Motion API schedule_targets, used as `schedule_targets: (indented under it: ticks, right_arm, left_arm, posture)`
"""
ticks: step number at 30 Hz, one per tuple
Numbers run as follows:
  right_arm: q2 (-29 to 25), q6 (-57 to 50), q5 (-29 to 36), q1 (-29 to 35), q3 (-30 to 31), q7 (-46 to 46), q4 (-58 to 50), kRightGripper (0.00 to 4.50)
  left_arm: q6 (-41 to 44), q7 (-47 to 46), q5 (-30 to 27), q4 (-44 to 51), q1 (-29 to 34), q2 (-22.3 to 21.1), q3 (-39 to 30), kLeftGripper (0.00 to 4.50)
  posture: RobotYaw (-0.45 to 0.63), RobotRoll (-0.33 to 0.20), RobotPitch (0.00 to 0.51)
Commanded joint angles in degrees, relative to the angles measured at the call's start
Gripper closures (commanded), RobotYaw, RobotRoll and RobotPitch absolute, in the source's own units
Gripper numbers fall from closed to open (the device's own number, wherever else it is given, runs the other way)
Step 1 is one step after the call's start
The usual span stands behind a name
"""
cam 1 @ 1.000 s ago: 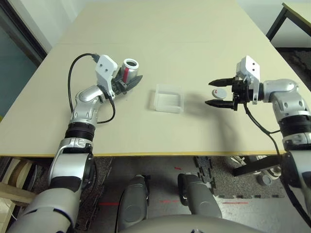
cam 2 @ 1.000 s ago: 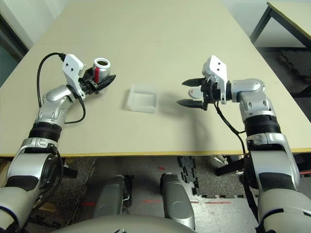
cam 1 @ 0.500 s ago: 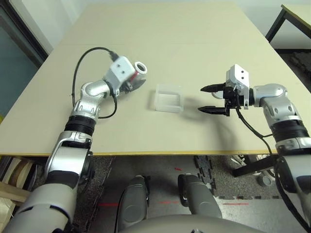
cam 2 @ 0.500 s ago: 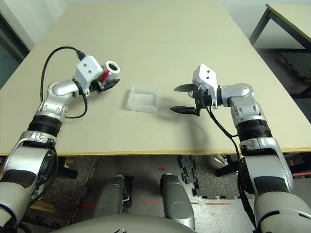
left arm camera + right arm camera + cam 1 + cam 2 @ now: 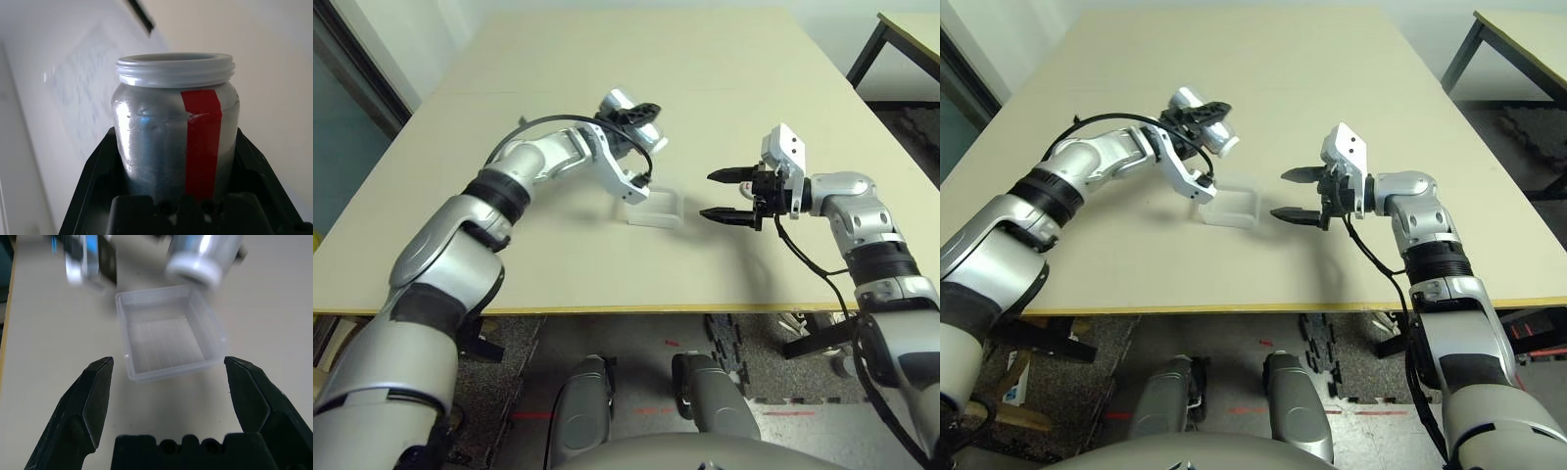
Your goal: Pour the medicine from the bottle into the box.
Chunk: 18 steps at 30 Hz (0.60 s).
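Note:
My left gripper [image 5: 634, 116] is shut on the bottle [image 5: 646, 135], a small grey-white jar with a red stripe [image 5: 200, 137]. It holds the bottle in the air over the far left edge of the box [image 5: 651, 206]. The bottle is tilted, its open mouth pointing down and to the right. The box is a clear shallow tray [image 5: 168, 335] lying on the table. My right gripper [image 5: 724, 196] hovers open just right of the box, fingers [image 5: 100, 377] spread wide and pointing at it. The medicine is hidden.
The beige table [image 5: 607, 59] stretches far back, its front edge [image 5: 607, 311] near me. A black cable [image 5: 548, 122] loops over my left forearm. A second table's corner [image 5: 911, 29] stands at the far right.
My left arm has swung the bottle from the table's left side to above the box and tipped its mouth downward. The right gripper has drifted left toward the box, still open.

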<state>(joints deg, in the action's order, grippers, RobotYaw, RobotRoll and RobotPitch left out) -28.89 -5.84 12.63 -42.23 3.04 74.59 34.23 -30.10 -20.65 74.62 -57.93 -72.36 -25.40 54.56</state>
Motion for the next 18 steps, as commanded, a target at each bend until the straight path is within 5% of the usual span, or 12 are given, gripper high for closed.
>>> schedule_targets:
  ticks: [1,10,13,18]
  right_arm:
    - [0.2,-0.7,1.0,-0.4,-1.0,-0.6,0.3,0.00]
    - [0.4,0.1,0.5,0.0,-0.5,-0.5,1.1,0.00]
    - [0.1,1.2,-0.4,-0.4,0.1,-0.3,2.1,0.00]
    - [-0.1,2.4,-1.1,-0.5,0.5,0.0,3.0,0.00]
  left_arm:
    - [-0.6,-2.9,1.9,-4.8,-3.1,0.9,2.2,1.70]
    - [-1.0,-2.1,-0.1,-9.7,-4.9,2.3,1.9,1.70]
    - [-3.3,5.2,-8.8,-11.9,-3.3,2.3,-4.8,1.70]
    - [-1.1,25.4,-31.9,-13.7,0.8,3.2,-23.5,1.70]
  posture:
    - [-0.10,0.000,0.056]
    - [-0.09,0.000,0.059]
    - [-0.09,0.000,0.063]
    - [-0.09,0.000,0.072]
